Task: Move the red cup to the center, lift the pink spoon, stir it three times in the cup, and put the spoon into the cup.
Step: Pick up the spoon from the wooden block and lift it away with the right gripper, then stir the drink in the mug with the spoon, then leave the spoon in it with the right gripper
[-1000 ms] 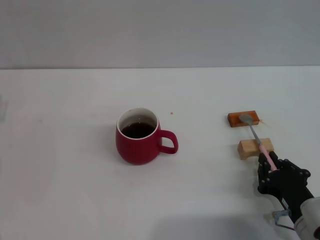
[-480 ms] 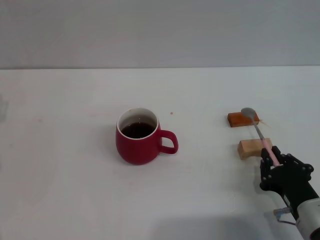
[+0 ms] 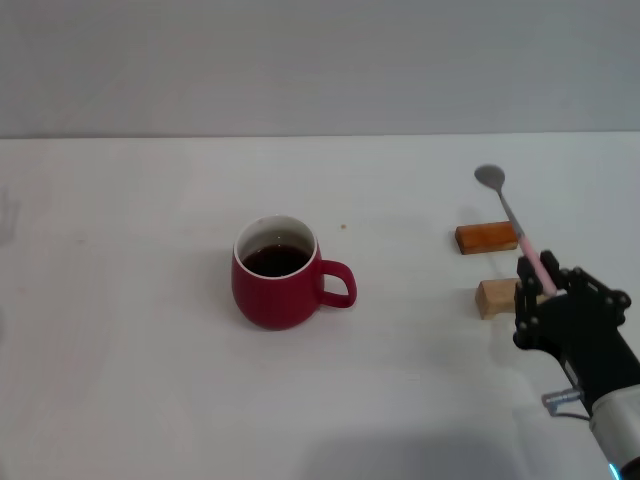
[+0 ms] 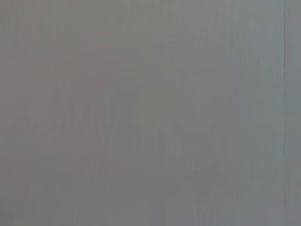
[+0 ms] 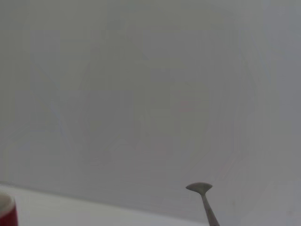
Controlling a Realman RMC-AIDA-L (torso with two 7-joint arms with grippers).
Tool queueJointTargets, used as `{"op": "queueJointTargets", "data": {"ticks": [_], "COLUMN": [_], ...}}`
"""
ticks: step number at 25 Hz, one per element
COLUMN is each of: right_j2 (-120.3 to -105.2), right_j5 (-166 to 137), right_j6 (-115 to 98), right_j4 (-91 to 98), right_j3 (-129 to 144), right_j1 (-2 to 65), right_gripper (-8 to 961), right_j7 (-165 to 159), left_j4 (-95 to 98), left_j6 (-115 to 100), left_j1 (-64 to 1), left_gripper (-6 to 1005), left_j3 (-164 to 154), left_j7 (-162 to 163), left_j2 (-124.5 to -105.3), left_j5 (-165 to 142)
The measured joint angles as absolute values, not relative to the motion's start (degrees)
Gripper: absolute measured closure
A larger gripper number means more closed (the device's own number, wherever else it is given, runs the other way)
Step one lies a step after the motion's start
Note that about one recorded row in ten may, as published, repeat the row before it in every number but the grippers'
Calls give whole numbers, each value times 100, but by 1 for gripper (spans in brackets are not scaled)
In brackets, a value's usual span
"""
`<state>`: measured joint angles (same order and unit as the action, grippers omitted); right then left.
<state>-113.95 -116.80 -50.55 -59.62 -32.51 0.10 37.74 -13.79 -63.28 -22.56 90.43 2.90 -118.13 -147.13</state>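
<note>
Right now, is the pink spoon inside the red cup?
No, the right gripper holds the pink spoon above the wooden blocks, apart from the red cup.

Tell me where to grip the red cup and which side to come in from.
Grip the red cup across its rounded body, coming in from the robot's left. Its loop handle juts toward the robot's right, leaving the left wall bare, and the open top holds dark liquid, so keep it upright. The right gripper is busy holding the pink spoon.
</note>
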Motion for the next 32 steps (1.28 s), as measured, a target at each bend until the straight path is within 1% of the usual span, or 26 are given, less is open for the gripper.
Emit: {"op": "queueJointTargets", "data": {"ticks": [4, 5, 6, 7, 9, 10, 11, 14, 15, 16, 19, 20, 21, 22, 23, 24, 25, 26, 29, 30, 32], "right_j2": [-11208, -11073, -11015, -11015, -10960, -10968, -10968, -11028, -11054, -11054, -11071, -11099, -11099, -11131, -11242, -11242, -11412, -11412, -11710, -11839, -11864], "right_j5": [-11685, -11686, -11685, -11685, -11669, -11658, -11658, -11664, -11668, -11668, -11671, -11672, -11672, -11673, -11675, -11675, -11686, -11686, -11744, -11885, -11966], "right_j6": [-4908, -4672, -4526, -4526, -4203, -3740, -3740, -2994, -2445, -2445, -1497, -828, -828, -494, 247, 247, 1025, 1025, 2198, 2840, 3072], "right_j4": [-6569, -6963, -7164, -7164, -7552, -7908, -7908, -8381, -8705, -8705, -9224, -9522, -9522, -9649, -9887, -9887, -10092, -10092, -10380, -10582, -10686], "right_j3": [-3242, -3292, -3343, -3343, -3488, -3715, -3715, -4096, -4377, -4377, -4865, -5189, -5189, -5354, -5774, -5774, -6235, -6235, -6989, -7343, -7455], "right_j1": [-64, -110, -136, -136, -212, -339, -339, -534, -645, -645, -770, -807, -807, -818, -837, -837, -847, -847, -808, -746, -694], "right_gripper": [792, 792, 792, 792, 792, 792, 792, 792, 792, 792, 792, 792, 792, 792, 792, 792, 792, 792, 792, 792, 792], "right_j7": [3868, 3884, 3920, 3920, 4096, 4413, 4413, 4817, 4975, 4975, 5049, 5053, 5053, 5053, 5052, 5052, 5052, 5052, 5052, 5036, 4967], "left_j4": [-1388, -1390, -1390, -1390, -1393, -1396, -1396, -1396, -1396, -1396, -1399, -1401, -1401, -1401, -1403, -1402, -1400, -1399, -1386, -1384, -1383], "left_j6": [-6327, -6327, -6327, -6327, -6327, -6327, -6327, -6329, -6329, -6329, -6331, -6331, -6331, -6331, -6330, -6329, -6327, -6326, -6320, -6320, -6312], "left_j1": [-2256, -2254, -2254, -2254, -2253, -2252, -2252, -2246, -2246, -2246, -2241, -2241, -2241, -2241, -2241, -2241, -2241, -2241, -2242, -2244, -2251], "left_gripper": [155, 155, 155, 155, 155, 155, 155, 155, 155, 155, 155, 155, 155, 155, 155, 155, 155, 155, 155, 155, 155], "left_j3": [9043, 9043, 9043, 9043, 9043, 9043, 9043, 9043, 9043, 9043, 9044, 9046, 9046, 9046, 9053, 9053, 9053, 9055, 9063, 9066, 9069], "left_j7": [290, 290, 290, 290, 290, 290, 290, 290, 290, 290, 290, 290, 290, 290, 292, 292, 293, 293, 294, 294, 296], "left_j2": [-11813, -11813, -11813, -11813, -11813, -11813, -11813, -11813, -11813, -11813, -11812, -11812, -11812, -11812, -11812, -11812, -11812, -11812, -11812, -11812, -11812], "left_j5": [-14713, -14713, -14713, -14713, -14712, -14708, -14708, -14704, -14704, -14704, -14694, -14690, -14690, -14690, -14687, -14684, -14680, -14678, -14677, -14676, -14677]}}
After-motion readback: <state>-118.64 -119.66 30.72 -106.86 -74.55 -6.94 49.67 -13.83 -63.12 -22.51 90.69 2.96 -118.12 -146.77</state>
